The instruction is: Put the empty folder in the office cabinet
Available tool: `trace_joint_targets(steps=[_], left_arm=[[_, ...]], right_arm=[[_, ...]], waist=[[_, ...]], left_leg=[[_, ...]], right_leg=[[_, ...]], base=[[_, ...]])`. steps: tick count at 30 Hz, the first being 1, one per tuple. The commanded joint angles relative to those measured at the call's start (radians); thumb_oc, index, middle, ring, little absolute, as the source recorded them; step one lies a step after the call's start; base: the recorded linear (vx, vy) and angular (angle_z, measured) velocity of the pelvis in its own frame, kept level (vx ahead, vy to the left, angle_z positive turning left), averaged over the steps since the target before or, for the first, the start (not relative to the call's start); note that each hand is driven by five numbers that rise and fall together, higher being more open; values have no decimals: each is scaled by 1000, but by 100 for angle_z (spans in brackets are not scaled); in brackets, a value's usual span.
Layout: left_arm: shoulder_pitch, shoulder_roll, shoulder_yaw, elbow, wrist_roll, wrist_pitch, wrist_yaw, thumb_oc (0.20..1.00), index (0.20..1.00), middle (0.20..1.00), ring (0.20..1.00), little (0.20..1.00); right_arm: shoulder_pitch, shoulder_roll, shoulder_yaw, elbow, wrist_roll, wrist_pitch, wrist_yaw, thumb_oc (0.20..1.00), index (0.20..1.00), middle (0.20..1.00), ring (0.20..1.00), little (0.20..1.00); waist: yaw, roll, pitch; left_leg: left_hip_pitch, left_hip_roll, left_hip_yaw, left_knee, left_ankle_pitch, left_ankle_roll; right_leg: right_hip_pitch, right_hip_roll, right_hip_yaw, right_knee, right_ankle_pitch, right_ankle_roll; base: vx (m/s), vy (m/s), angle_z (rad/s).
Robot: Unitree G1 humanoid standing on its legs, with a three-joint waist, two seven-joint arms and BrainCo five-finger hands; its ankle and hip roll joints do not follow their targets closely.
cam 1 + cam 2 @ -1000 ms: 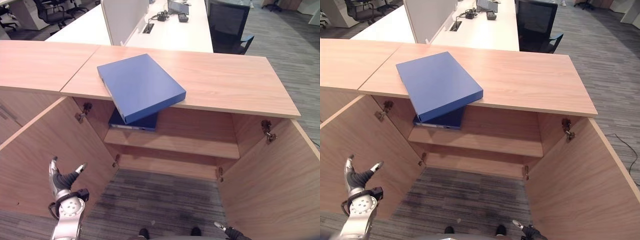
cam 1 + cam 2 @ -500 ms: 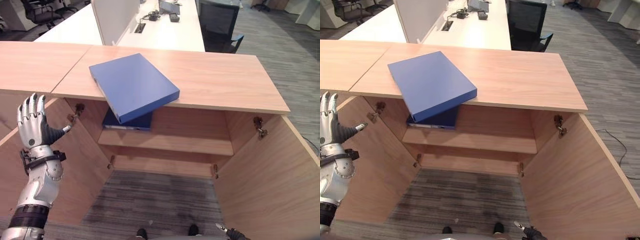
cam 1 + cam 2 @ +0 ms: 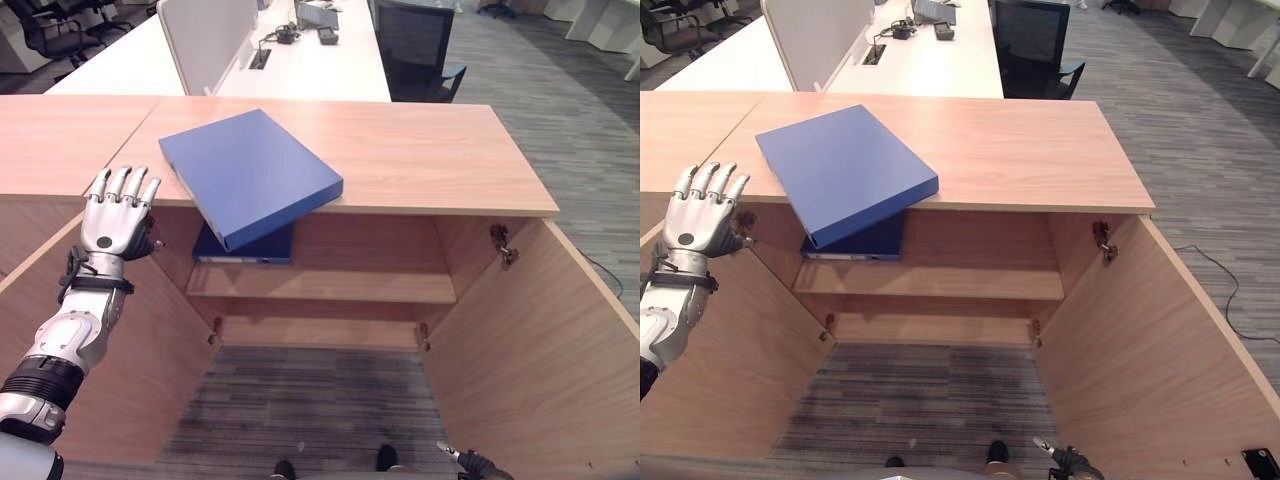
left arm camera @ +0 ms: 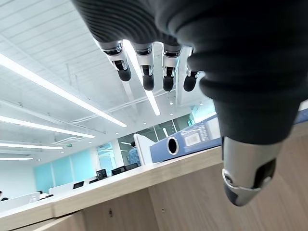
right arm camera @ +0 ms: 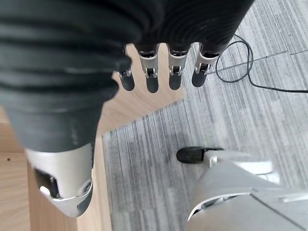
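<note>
We count two blue folders. The upper folder (image 3: 248, 173) lies flat and skewed on the cabinet top (image 3: 430, 150), toward its left half, with its near corner jutting out past the front edge over the open cabinet (image 3: 330, 290). The second folder (image 3: 245, 245) lies on the single shelf (image 3: 350, 287) inside, at the shelf's left end, directly under that overhanging corner. We cannot tell from here which of the two is empty.

Both cabinet doors stand wide open: the left door (image 3: 100, 370) swings out toward us on the left, the right door (image 3: 530, 370) on the right. Between them the carpet (image 3: 310, 410) gives open room in front of the cabinet. The shelf is bare from the lower folder's right edge to the right wall, and the space below the shelf holds nothing we can see. The right half of the cabinet top is bare wood too.

Our left hand (image 3: 118, 215) is raised at the left, just beside the top's front edge and near the left door's upper corner, back of the hand toward the camera, fingers straight and spread upward, holding nothing. It is apart from the upper folder, to the folder's left. In the left wrist view the fingers (image 4: 144, 72) point down, straight.

Our right hand (image 5: 159, 72) hangs low at the near right, fingers extended and relaxed over the carpet, holding nothing.
</note>
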Motion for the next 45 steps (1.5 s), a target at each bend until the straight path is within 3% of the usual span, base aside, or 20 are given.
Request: trace_joint_targets(steps=[1,9,32,45], left_arm=[[-136,69,-7,57,38,18,3,1000,1000,1000,1000,1000],[-267,40,-146,144,48,29,-6,1000,1000,1000,1000,1000],[-305,-62,-184,185,17,37,-1,1000,1000,1000,1000,1000],[-371,-114,-262,313,-6,39,-10,1000,1000,1000,1000,1000]], right_arm=[[-64,-7,27,61,9,-20,-7,1000,1000,1000,1000,1000],[-76,-16,36,82,10,-16,-14,1000,1000,1000,1000,1000],[-84,-17,51,105,-1,-9,-22,1000,1000,1000,1000,1000],[-86,-20,60,109,7,-10,-21,1000,1000,1000,1000,1000]], waist=[[2,-22,-3],[-15,-26,-10],[-32,-30,-18],[-49,-36,-26]], left_leg=[[11,-5,-19,4,-101,-4],[27,-7,-8,4,-109,0],[56,-5,0,4,-117,0],[79,-6,10,4,-126,1]], right_leg=[[22,-102,-51,32,75,127],[26,-103,-44,35,77,129],[41,-100,-40,27,73,126],[52,-97,-27,32,68,126]], base=[[0,0,0],[3,4,-4],[1,1,-1],[3,2,-2]])
